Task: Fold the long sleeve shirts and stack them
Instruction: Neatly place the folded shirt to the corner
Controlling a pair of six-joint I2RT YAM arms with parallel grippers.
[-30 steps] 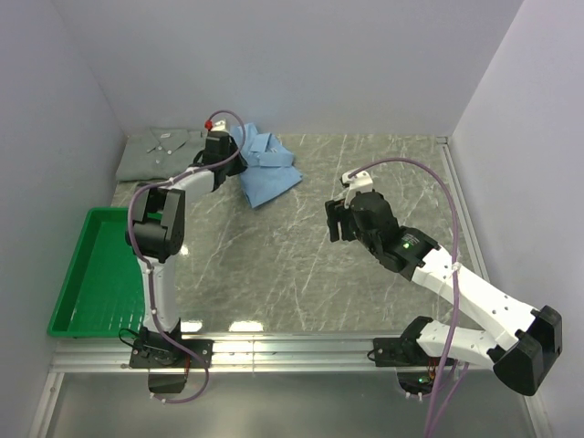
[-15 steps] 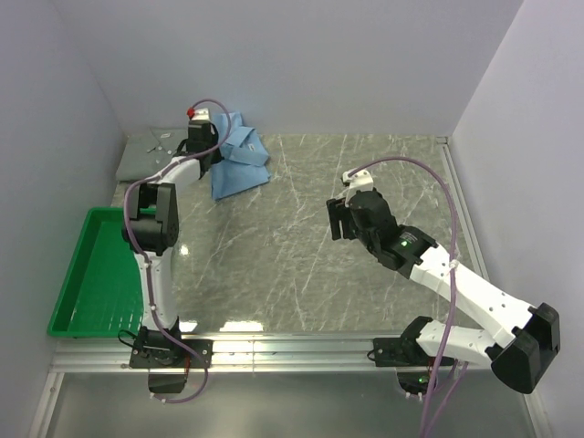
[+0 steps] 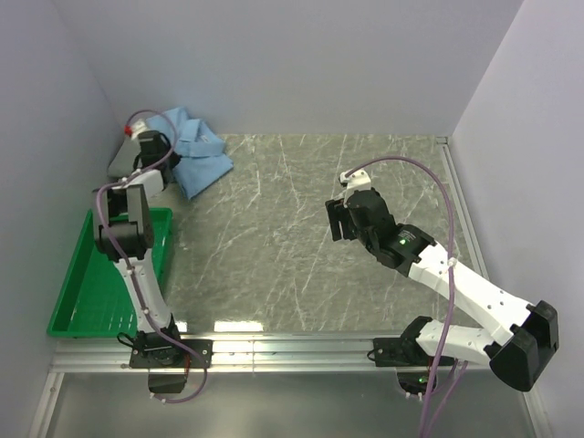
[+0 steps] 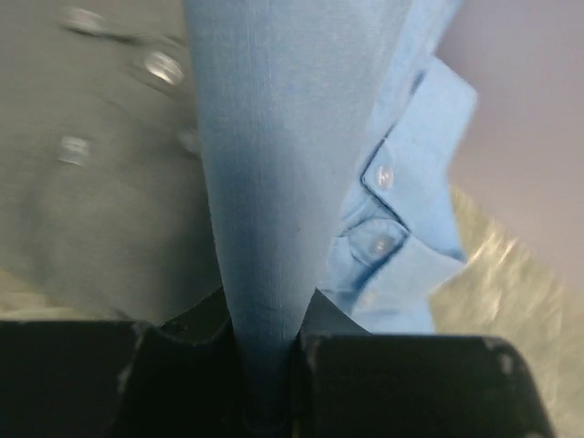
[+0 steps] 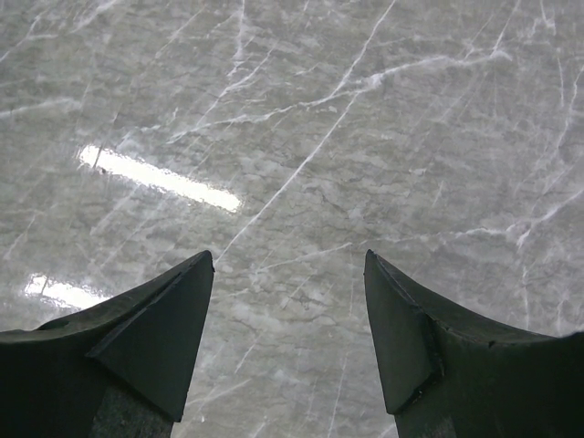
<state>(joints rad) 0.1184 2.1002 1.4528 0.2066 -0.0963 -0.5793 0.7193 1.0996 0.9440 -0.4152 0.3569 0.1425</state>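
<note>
Your grey marbled surface (image 3: 301,237) sits between plain white walls. At its far left corner, your left tool (image 4: 269,365) is clamped on a bunched fold of the light blue shirt (image 3: 201,160), and the rest of that shirt spreads to the tool's right. The grey-green shirt (image 4: 91,210) lies just below the tool. Your right tool (image 5: 287,265) hovers with its fingers apart over bare surface, well apart from both shirts.
</note>
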